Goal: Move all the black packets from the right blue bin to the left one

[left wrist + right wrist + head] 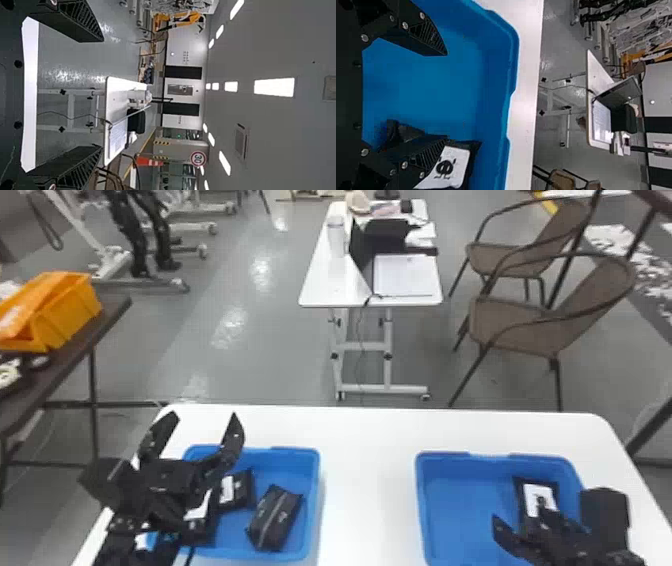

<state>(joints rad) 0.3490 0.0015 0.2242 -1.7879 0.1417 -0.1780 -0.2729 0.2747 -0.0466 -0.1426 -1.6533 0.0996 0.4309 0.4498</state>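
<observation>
Pickup phase: right gripper [447, 95], wide and empty, must straddle the four-o'clock packet [539, 492] (left gripper [205, 416], eight o'clock, idle).

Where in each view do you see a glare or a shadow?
Head view: bright glare patches on the gray floor; left wrist view: ceiling lights burn to plain white; right wrist view: the blue bin has its inner wall shaded, darker than its bottom.

Near the left and right edges of the smooth white table [370, 490], plastic is seen in the left bin [307, 490] and the right bin [455, 505]. A faint sheen is shown by the black packet [267, 525] in the left bin; gloss is seen on the grey floor [260, 350].
</observation>
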